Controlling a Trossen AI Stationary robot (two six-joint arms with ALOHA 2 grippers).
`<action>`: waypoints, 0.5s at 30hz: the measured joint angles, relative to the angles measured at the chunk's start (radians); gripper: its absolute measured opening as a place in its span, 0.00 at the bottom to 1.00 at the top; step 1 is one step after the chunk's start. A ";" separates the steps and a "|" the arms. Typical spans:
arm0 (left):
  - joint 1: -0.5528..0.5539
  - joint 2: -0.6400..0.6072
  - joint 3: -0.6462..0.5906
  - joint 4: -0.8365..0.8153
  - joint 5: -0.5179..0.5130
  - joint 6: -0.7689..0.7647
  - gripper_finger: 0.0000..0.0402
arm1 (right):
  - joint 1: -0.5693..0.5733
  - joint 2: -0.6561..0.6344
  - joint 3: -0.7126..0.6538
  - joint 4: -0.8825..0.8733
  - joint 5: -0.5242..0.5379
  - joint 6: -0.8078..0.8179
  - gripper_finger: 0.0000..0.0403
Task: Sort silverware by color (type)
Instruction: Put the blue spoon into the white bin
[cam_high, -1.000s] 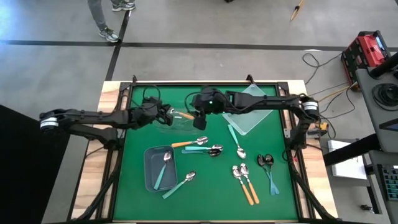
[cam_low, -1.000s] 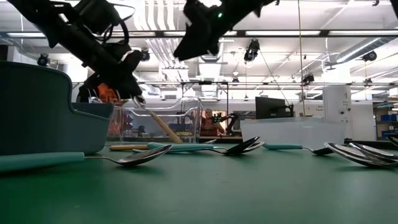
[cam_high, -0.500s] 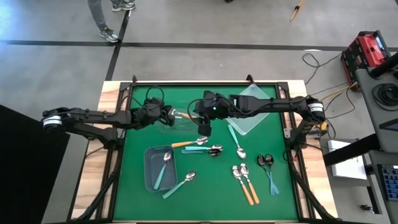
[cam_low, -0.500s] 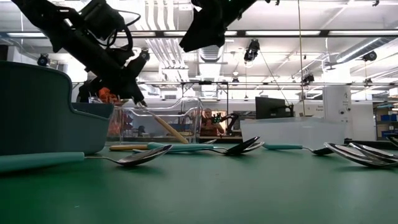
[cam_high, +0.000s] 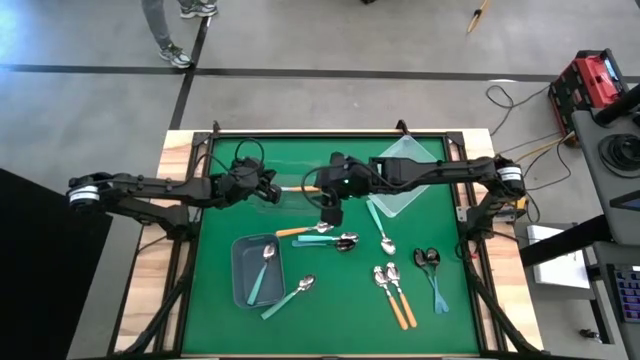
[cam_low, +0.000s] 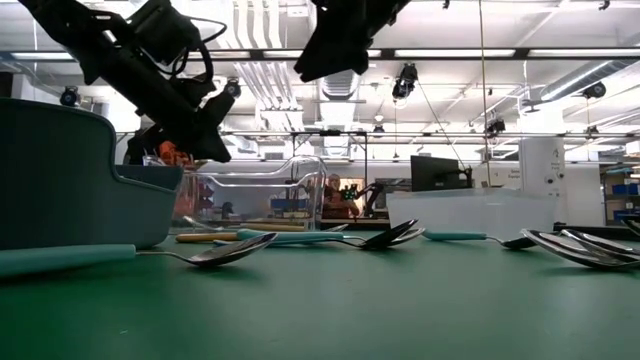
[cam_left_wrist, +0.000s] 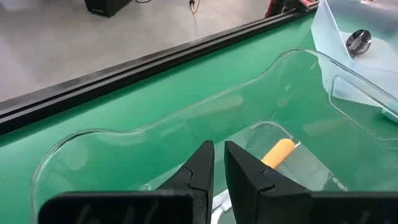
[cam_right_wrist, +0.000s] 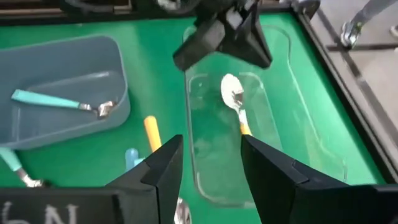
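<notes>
An orange-handled spoon (cam_right_wrist: 238, 107) lies in the clear bin (cam_right_wrist: 283, 134), directly under the left end effector (cam_left_wrist: 218, 163), whose fingers are nearly closed and empty. The right end effector (cam_right_wrist: 209, 163) hangs open above the clear bin; descend squarely over the spoon's handle. No legible writing.

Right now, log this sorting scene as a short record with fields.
surface: green table mat
left end effector: fingers nearly shut, empty, above clear plastic bin
clear bin contents: orange-handled metal spoon
right end effector: open, empty, above clear plastic bin
grey plastic bin: holds teal-handled spoon
loose: two orange-handled spoons, teal-handled spoons
</notes>
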 joint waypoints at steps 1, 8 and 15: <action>-0.001 -0.004 0.000 0.000 0.000 0.010 0.06 | 0.003 -0.002 0.000 -0.015 0.000 0.012 0.38; -0.027 -0.067 0.000 0.003 0.002 0.111 0.06 | 0.022 -0.003 0.000 -0.120 -0.003 0.092 0.37; -0.034 -0.178 0.000 0.017 0.047 0.281 0.06 | 0.034 -0.002 0.000 -0.257 -0.003 0.228 0.34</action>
